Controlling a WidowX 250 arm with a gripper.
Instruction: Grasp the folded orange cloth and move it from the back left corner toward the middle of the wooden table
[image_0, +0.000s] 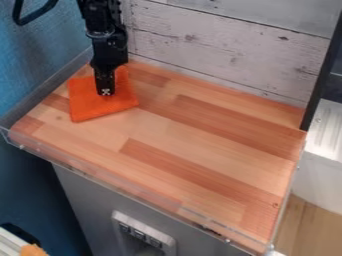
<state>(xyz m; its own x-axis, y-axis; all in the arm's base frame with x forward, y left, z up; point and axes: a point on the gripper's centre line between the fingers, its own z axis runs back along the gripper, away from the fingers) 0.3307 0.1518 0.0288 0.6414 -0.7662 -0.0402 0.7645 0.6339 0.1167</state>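
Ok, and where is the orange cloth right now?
In the camera view, the orange cloth lies on the upper-left part of the wooden worktop, right by the gripper.

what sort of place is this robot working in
Probably a toy kitchen or lab mock-up of one: a wood-look counter, a whitewashed plank wall and an orange cloth under the arm.

Cloth (87, 108): solid orange. Wooden worktop (194, 145): patchwork of pale tan and reddish-brown strips. Far plank wall (227, 47): whitish-grey, darker knots.
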